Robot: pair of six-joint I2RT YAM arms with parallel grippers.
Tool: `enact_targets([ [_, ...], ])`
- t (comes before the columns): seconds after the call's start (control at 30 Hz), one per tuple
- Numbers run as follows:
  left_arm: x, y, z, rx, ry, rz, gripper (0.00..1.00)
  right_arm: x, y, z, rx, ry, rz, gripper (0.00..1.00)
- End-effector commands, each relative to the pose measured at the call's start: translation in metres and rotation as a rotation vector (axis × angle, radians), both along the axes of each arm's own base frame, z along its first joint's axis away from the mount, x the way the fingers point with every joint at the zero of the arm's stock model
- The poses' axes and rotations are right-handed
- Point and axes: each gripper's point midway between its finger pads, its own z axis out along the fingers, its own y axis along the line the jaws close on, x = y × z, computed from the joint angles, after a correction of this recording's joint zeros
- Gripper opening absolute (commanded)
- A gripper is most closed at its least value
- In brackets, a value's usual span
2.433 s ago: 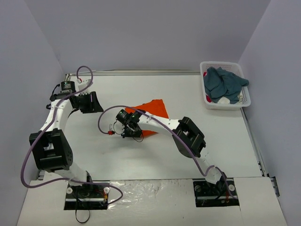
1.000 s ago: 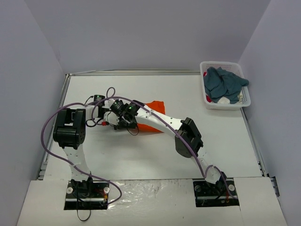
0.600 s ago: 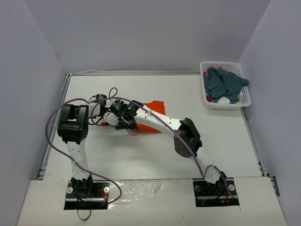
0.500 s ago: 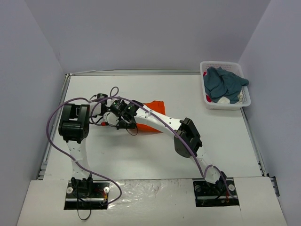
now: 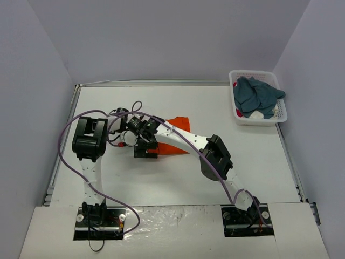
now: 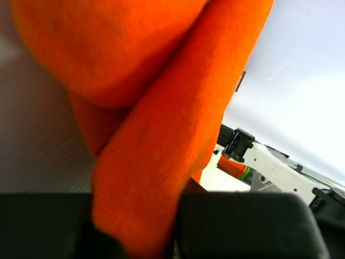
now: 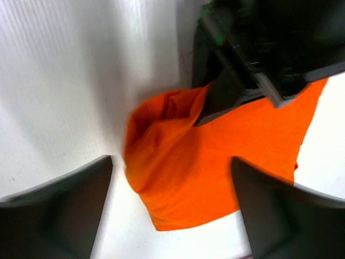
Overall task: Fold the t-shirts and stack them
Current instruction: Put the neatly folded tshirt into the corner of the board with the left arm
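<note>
The tabletop [image 5: 161, 178] has plenty of bare room along its near half and its right middle, while both arms crowd together left of centre, well away from every edge. The orange t-shirt [image 5: 175, 135] lies bunched there, its flat part spreading toward the middle of the tabletop and its left end lifted into a thick fold. The left tool [image 6: 135, 216] is pressed together on that fold: in its own wrist view the orange cloth rises from between the two dark fingers [image 6: 242, 226] and fills most of the picture. The right tool [image 7: 172, 216] hangs just above the same bunched end with its fingers spread wide, one on each side of the cloth and neither touching it. From overhead the two tools overlap so closely that it is hard to say which dark part belongs to which arm. At the far right corner, close against the wall and well apart from the arms, stands the white basket [image 5: 237, 116]. The teal t-shirt [image 5: 257, 96] sits crumpled inside it, heaped above the rim and spilling a little over the right side, with a white item [image 5: 259, 115] showing beneath it at the near end.
</note>
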Motion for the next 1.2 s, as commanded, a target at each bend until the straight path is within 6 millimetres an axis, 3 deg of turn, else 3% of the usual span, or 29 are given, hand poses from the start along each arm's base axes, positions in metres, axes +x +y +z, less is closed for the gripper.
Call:
enact_targets([
  [0.0, 0.007, 0.004, 0.017, 0.011, -0.069, -0.021, 0.02, -0.024, -0.023, 0.019, -0.037, 0.026, 0.068, 1.00],
  [0.03, 0.006, 0.008, 0.016, 0.022, -0.071, -0.022, 0.02, -0.040, -0.040, 0.002, -0.080, 0.086, 0.098, 1.00],
  [0.07, 0.011, 0.015, 0.017, 0.031, -0.081, -0.007, 0.02, -0.046, -0.051, 0.020, -0.054, 0.078, 0.106, 1.00],
  [0.1, 0.013, 0.019, 0.018, 0.034, -0.086, 0.000, 0.02, -0.051, -0.063, 0.022, -0.059, 0.083, 0.112, 1.00],
  [0.13, 0.014, 0.025, 0.018, 0.039, -0.085, 0.008, 0.02, -0.065, -0.088, 0.006, -0.110, 0.124, 0.118, 1.00],
  [0.17, 0.018, 0.031, 0.017, 0.049, -0.089, 0.020, 0.02, -0.064, -0.104, 0.024, -0.069, 0.110, 0.121, 1.00],
  [0.23, 0.020, 0.047, 0.015, 0.072, -0.081, 0.032, 0.02, -0.066, -0.139, 0.027, -0.052, 0.125, 0.089, 1.00],
  [0.3, 0.026, 0.060, 0.011, 0.110, -0.087, 0.046, 0.02, -0.045, -0.174, 0.029, -0.009, 0.151, 0.003, 1.00],
  [0.4, 0.033, 0.094, 0.007, 0.197, -0.082, 0.069, 0.02, -0.026, -0.217, 0.031, 0.003, 0.153, -0.142, 1.00],
  [0.43, 0.037, 0.100, 0.007, 0.223, -0.088, 0.066, 0.02, -0.022, -0.224, 0.030, 0.007, 0.153, -0.176, 1.00],
  [0.5, 0.042, 0.117, 0.004, 0.323, -0.089, 0.037, 0.02, -0.015, -0.235, 0.028, 0.042, 0.176, -0.248, 1.00],
  [0.6, 0.048, 0.140, -0.003, 0.430, -0.097, 0.007, 0.02, -0.011, -0.235, 0.024, 0.091, 0.197, -0.288, 1.00],
  [0.77, 0.074, 0.201, -0.002, 0.662, -0.141, -0.002, 0.02, -0.009, -0.230, 0.020, 0.136, 0.221, -0.308, 1.00],
  [0.87, 0.086, 0.237, 0.003, 0.725, -0.171, 0.010, 0.03, -0.006, -0.232, 0.019, 0.140, 0.228, -0.326, 1.00],
  [0.93, 0.085, 0.251, -0.001, 0.739, -0.151, -0.007, 0.02, -0.006, -0.234, 0.018, 0.140, 0.231, -0.331, 1.00],
  [0.97, 0.094, 0.266, 0.009, 0.761, -0.180, 0.021, 0.02, -0.006, -0.234, 0.019, 0.143, 0.229, -0.333, 1.00],
  [1.03, 0.097, 0.279, 0.008, 0.771, -0.180, 0.032, 0.02, -0.006, -0.236, 0.018, 0.142, 0.231, -0.340, 1.00],
  [1.17, 0.110, 0.311, 0.025, 0.820, -0.243, 0.071, 0.02, -0.005, -0.239, 0.016, 0.141, 0.241, -0.358, 1.00],
])
